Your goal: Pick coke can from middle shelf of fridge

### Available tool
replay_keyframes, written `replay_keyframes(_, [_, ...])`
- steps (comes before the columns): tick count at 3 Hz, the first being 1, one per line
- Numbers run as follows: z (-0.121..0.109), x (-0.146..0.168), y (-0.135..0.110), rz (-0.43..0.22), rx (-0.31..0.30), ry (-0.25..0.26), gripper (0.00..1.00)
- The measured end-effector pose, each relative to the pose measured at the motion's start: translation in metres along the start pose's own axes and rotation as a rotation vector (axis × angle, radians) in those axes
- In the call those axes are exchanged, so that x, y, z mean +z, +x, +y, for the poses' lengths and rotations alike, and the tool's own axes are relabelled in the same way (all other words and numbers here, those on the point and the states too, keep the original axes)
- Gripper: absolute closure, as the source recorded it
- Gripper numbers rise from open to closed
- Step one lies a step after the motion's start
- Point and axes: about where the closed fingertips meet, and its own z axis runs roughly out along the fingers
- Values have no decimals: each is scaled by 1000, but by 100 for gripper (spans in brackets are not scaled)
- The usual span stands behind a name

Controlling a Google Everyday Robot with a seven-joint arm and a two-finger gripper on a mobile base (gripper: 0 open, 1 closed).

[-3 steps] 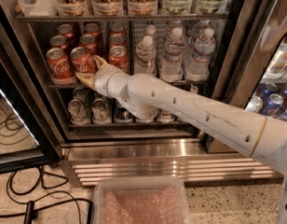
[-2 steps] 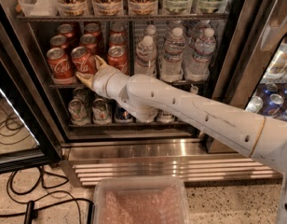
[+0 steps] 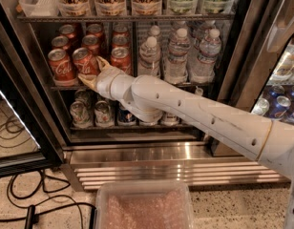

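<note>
Arm (image 3: 204,118) is reaching into the fridge (image 3: 137,152) at mid level. Gripper (image 3: 93,72) is sitting at the front rail of the middle shelf (image 3: 65,86), its tan fingers (image 3: 103,62) closed around the lower part of a front-row coke can (image 3: 83,59). Can is standing upright among other red cans; water bottles (image 3: 178,56) are standing to the right.

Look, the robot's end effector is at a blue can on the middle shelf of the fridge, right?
Not quite: the can is red, not blue. The camera view shows the end effector at a red coke can. The rest holds: it stands on the middle shelf of the fridge.
</note>
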Motion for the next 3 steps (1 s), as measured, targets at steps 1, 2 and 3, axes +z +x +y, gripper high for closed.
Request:
replay_keyframes(1, [-4, -9, -20, -60, 39, -30, 100])
replay_keyframes(2, [-8, -24, -52, -141, 56, -62, 100])
replay_keyframes(3, [-6, -34, -72, -184, 64, -106, 100])
